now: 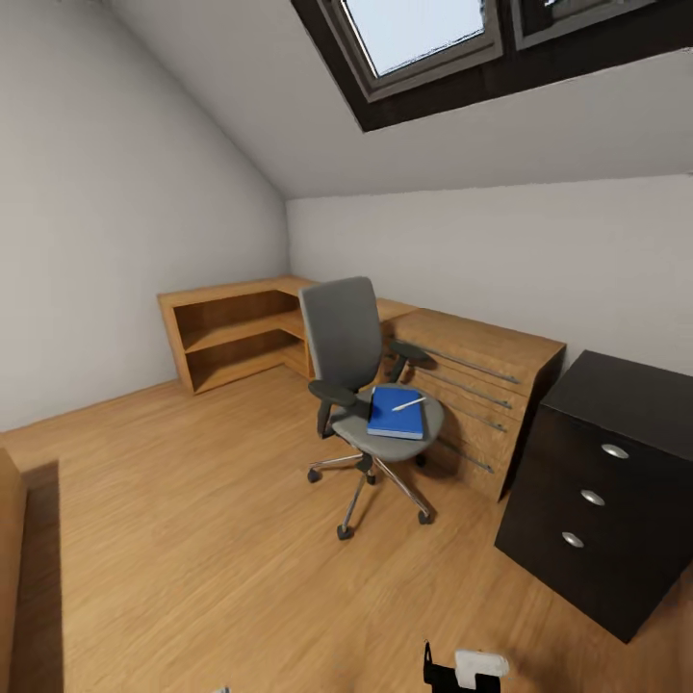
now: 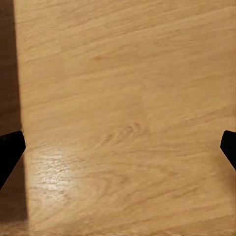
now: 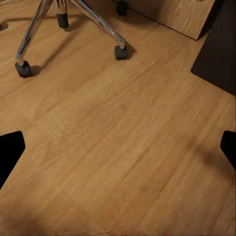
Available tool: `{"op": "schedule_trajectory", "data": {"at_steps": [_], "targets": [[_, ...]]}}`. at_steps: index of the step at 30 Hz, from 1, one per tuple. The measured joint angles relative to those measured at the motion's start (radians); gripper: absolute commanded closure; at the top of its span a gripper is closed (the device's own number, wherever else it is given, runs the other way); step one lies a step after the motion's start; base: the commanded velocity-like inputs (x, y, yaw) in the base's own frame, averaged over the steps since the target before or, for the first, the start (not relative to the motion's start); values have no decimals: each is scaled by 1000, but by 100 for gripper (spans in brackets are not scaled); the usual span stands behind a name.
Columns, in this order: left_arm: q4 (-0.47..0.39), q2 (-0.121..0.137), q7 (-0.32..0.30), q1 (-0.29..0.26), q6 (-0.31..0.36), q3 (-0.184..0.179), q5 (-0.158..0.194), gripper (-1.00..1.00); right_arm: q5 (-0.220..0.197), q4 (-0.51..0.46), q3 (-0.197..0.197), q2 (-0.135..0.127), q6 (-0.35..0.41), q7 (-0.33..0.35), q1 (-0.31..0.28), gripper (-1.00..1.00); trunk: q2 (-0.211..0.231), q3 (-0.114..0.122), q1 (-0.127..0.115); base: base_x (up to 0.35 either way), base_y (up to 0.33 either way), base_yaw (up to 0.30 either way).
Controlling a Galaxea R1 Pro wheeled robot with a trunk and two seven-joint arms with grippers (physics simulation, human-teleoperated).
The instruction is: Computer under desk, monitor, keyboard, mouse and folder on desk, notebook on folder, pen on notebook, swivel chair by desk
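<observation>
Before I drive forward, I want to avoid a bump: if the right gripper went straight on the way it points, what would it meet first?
Most likely the bare wooden floor: the right gripper, open, points at it. The swivel chair casters lie beyond that spot; depth is unclear.

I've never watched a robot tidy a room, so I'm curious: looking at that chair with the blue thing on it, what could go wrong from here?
The pen lies loose on the folder, so it may roll off when the folder is lifted. The swivel chair stands on casters, so a push while reaching could send it rolling into the wooden cabinet close behind it. Both grippers, the left and the right, are open over bare floor, still some way from the chair.
</observation>
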Motion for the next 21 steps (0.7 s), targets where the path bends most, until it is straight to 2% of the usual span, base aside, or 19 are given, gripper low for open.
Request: {"op": "schedule_trajectory", "data": {"at_steps": [4, 10, 21], "targets": [[0, 0, 0, 0, 0, -1, 0, -100, 0, -1, 0, 0, -1, 0, 0, -100, 28, 13, -16, -222, -126, -143], [0, 0, 0, 0, 0, 0, 0, -100, 0, -1, 0, 1, -1, 1, 0, -100, 70, 31, -39, -51, -31, -239], [1, 1, -1, 0, 0, 1, 1, -100, -1, -2, -1, 0, 0, 1, 0, -100, 147, 65, -81, -284, 119, -251]]}}
